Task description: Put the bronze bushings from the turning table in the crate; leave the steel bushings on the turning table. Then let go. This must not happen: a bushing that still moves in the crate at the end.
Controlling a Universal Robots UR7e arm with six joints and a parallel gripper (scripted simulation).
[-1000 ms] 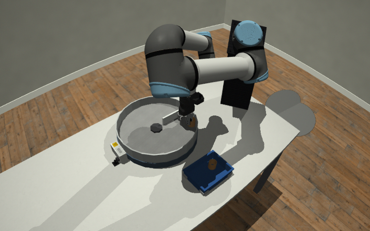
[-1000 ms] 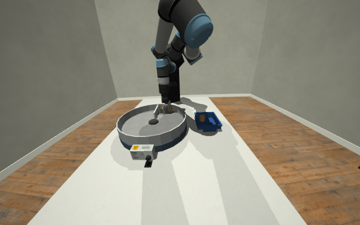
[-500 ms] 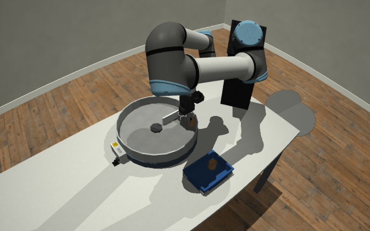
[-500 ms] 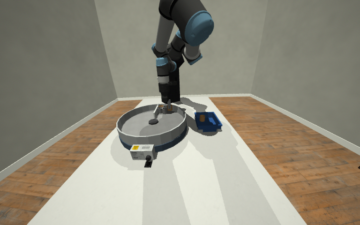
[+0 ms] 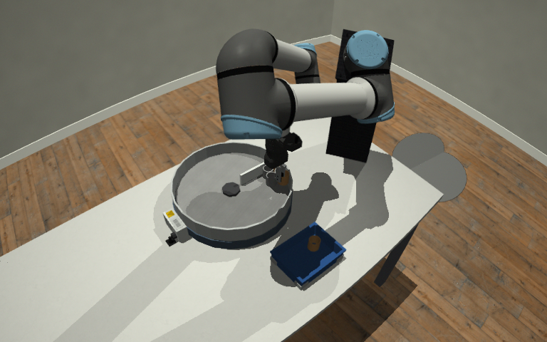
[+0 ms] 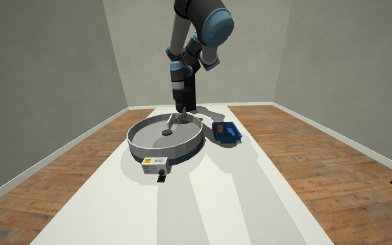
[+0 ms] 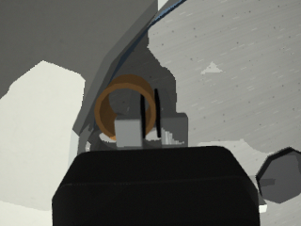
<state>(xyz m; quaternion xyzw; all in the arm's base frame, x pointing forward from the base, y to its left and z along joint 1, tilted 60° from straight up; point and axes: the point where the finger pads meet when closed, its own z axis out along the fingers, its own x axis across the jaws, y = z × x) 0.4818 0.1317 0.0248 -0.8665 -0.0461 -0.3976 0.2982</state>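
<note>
Holds a bronze bushing [image 5: 284, 179] [image 6: 185, 117] [image 7: 100, 112] by its wall in the narrowed gripper [image 5: 280, 177] [image 6: 184, 115] [image 7: 150, 104] — one finger inside the ring, one outside — just within the rim of the turning table [image 5: 231, 234] [image 6: 164, 152] [image 7: 106, 71]. Shows grey steel bushings [image 6: 178, 120] close by, near the turning table's white bar [image 5: 251, 174] [image 6: 169, 121], and more bronze there, partly hidden. Farther out, shows a second bronze bushing [image 5: 313, 241] [image 6: 220, 128] in the blue crate [image 5: 282, 263] [image 6: 231, 140] — beside the turning table. Also shows a white box [image 5: 177, 224] [image 6: 154, 168] against the turning table's outer side.
</note>
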